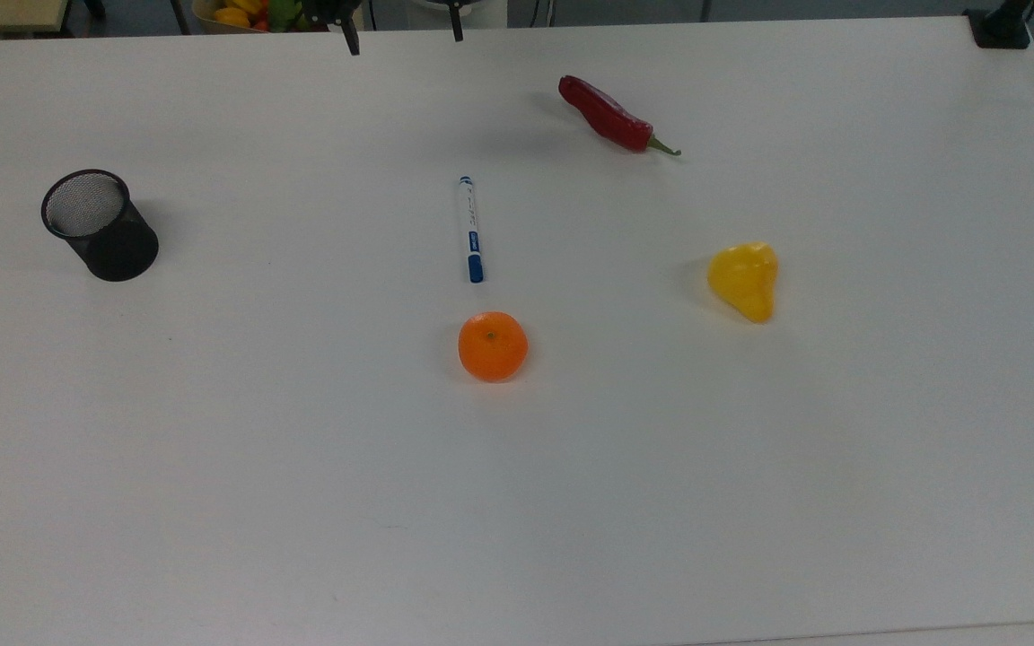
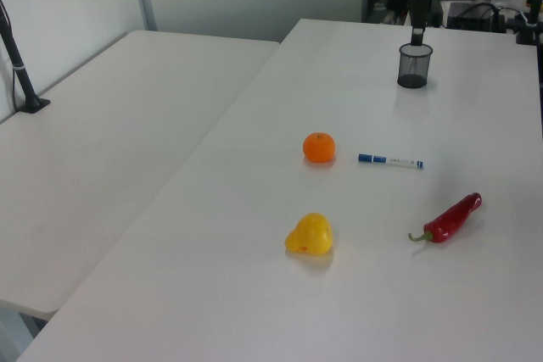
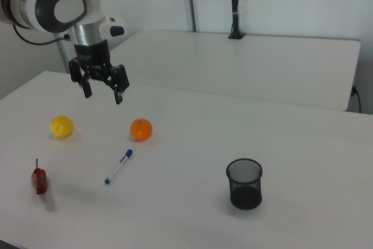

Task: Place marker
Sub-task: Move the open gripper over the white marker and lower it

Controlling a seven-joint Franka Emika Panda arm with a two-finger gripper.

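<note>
Pincer (image 3: 102, 89) high above the table (image 3: 303, 161), fingers apart (empty), marker (image 3: 118, 167) flat below it.

Top view looks steeply down; left, right views oblique from opposite ends; all share table (image 1: 750, 502).

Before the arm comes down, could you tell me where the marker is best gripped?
Probably the marker at its white mid-barrel, from straight above, fingers across its width: it lies flat, apart from the orange. The gripper is open.
</note>
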